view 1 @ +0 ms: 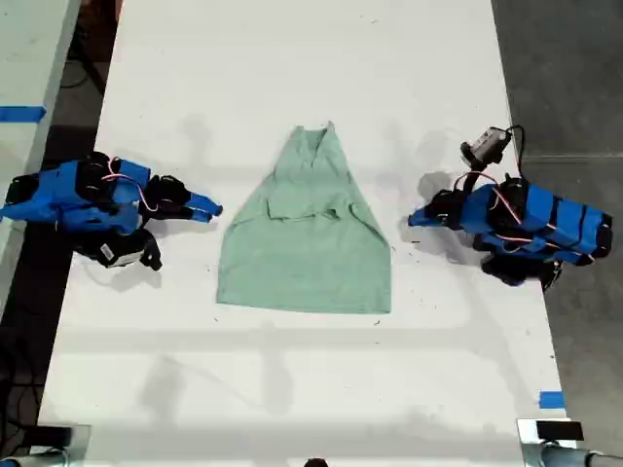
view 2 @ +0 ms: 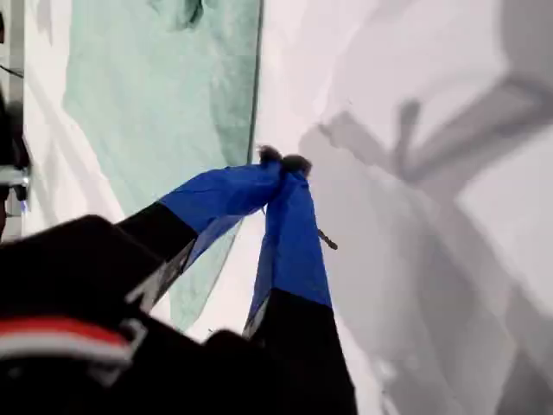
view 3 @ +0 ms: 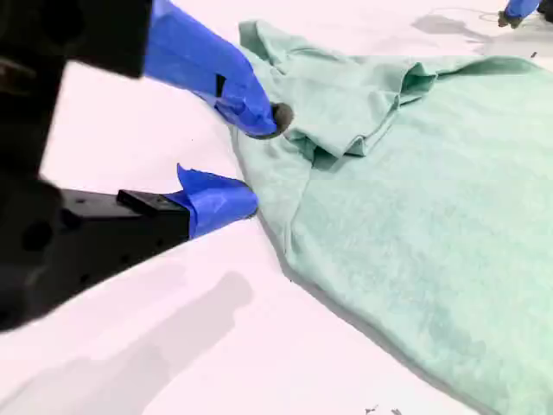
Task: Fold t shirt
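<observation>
The pale mint-green t shirt (view 1: 307, 253) lies flat in the middle of the white table (view 1: 292, 58), narrow end far from the camera, sleeves folded in across its middle. My first gripper (view 1: 417, 219) is at the exterior view's right, shut with nothing in it, its tips (view 2: 281, 160) over bare table just off the t shirt (view 2: 155, 104). My second gripper (view 1: 206, 206) is at the exterior view's left, open, its jaws (view 3: 259, 160) at the edge of the t shirt (view 3: 415, 199) beside the folded sleeve. My first gripper (view 3: 523, 9) shows small across the cloth.
The table's long edges run at both sides of the exterior view, with dark floor (view 1: 574, 68) on the right and another pale surface with blue tape (view 1: 21, 114) on the left. A blue tape mark (view 1: 551, 399) sits near the table's front right corner in that view.
</observation>
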`<control>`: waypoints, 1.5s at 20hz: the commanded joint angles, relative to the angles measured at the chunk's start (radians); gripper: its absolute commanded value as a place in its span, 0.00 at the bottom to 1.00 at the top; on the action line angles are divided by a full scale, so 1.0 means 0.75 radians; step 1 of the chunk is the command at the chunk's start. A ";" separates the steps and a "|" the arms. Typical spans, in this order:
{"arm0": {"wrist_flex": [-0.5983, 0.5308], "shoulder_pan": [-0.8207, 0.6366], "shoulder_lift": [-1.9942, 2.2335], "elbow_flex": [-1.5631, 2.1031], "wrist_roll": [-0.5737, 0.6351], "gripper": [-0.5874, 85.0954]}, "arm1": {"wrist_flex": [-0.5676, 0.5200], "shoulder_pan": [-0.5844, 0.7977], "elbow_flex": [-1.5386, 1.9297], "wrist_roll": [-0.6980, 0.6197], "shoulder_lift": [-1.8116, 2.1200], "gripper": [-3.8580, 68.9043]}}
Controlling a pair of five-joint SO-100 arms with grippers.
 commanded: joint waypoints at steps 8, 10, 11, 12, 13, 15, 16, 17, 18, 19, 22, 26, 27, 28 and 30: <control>-0.031 -0.006 0.008 0.010 -0.025 0.14 | 0.076 -0.112 -0.157 0.020 -0.063 0.04; -0.031 -0.006 0.008 0.010 -0.025 0.14 | 0.047 -0.182 -0.352 0.059 -0.368 0.04; -0.031 -0.006 0.008 0.010 -0.025 0.14 | 0.012 -0.227 -0.475 0.072 -0.585 0.04; -0.031 -0.006 0.008 0.010 -0.025 0.14 | -0.020 -0.276 -0.597 0.080 -0.810 0.05; -0.031 -0.006 0.008 0.010 -0.025 0.14 | -0.065 -0.323 -0.702 0.086 -1.004 0.08; -0.031 -0.006 0.008 0.010 -0.025 0.14 | -0.168 -0.405 -0.841 0.080 -1.319 0.25; -0.031 -0.006 0.008 0.010 -0.025 0.14 | -0.225 -0.432 -0.877 0.090 -1.444 0.29; -0.031 -0.006 0.008 0.010 -0.025 0.14 | -0.274 -0.448 -0.900 0.102 -1.554 0.31; -0.031 -0.006 0.008 0.010 -0.025 0.14 | -0.331 -0.460 -0.910 0.110 -1.649 0.33; -0.031 -0.006 0.008 0.010 -0.025 0.14 | -0.382 -0.475 -0.914 0.123 -1.724 0.33; -0.031 -0.006 0.008 0.010 -0.025 0.14 | -0.501 -0.511 -0.924 0.145 -1.888 0.34; -0.031 -0.006 0.008 0.010 -0.025 0.14 | -0.693 -0.524 -0.839 0.157 -2.008 0.27; -0.031 -0.006 0.008 0.010 -0.025 0.14 | -0.687 -0.526 -0.837 0.170 -2.021 0.12; -0.031 -0.006 0.008 0.010 -0.025 0.14 | -0.665 -0.528 -0.839 0.184 -2.013 0.07; -0.031 -0.006 0.008 0.010 -0.025 0.14 | -0.503 -0.522 -0.906 0.209 -1.966 0.07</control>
